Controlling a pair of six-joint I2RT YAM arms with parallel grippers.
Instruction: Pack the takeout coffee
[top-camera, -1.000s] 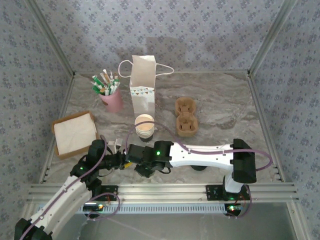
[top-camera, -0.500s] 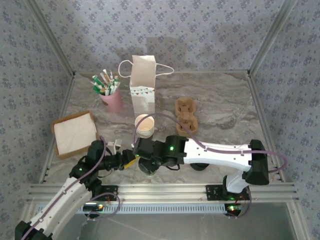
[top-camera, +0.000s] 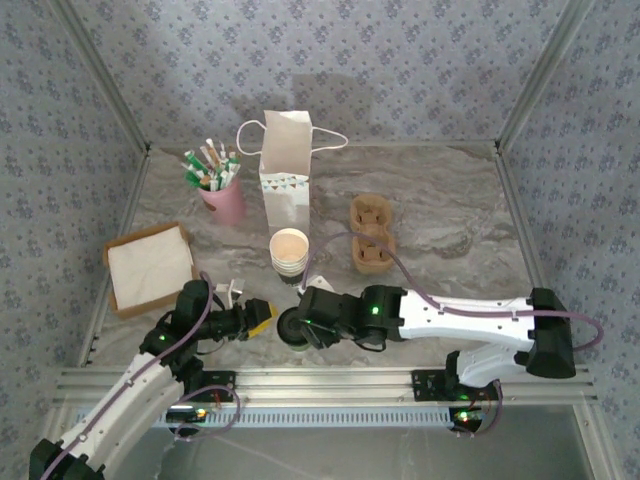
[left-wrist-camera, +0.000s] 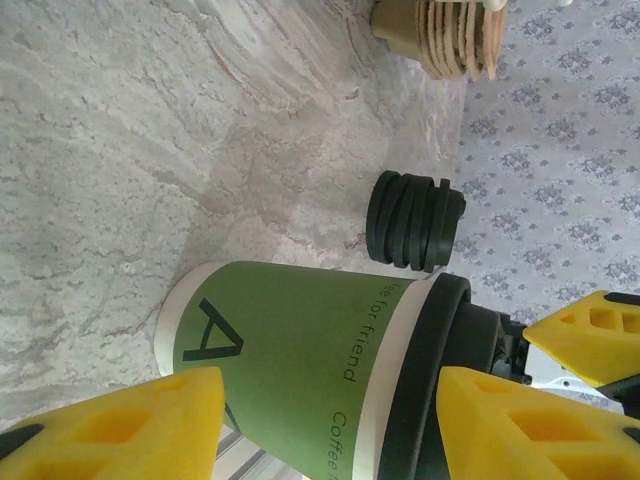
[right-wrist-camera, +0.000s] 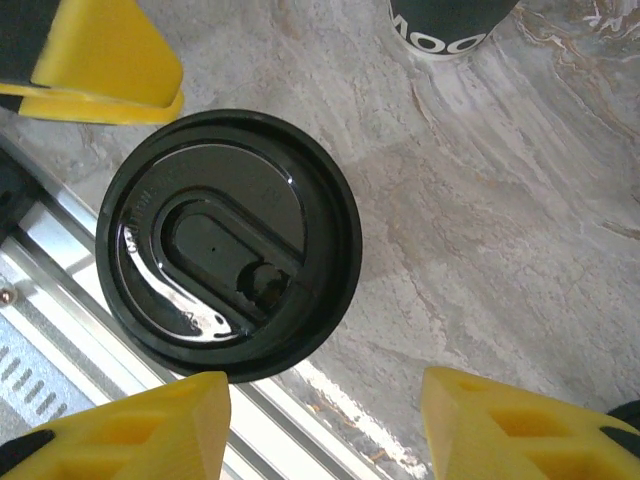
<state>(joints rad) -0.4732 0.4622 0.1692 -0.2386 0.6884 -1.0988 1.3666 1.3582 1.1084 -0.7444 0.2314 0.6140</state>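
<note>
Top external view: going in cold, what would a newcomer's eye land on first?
The lidded takeout cup at the near edge of the table, with the right gripper open over its glossy black lid and the left gripper open beside it. Behind it stand a stack of open cups and a white paper bag, upright toward the back.

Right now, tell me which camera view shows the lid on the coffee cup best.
The right wrist view: it looks straight down on the lid, whole rim and sip hole clear. The left wrist view shows it edge-on, capping the green cup. In the top external view it is a small dark disc.
</note>
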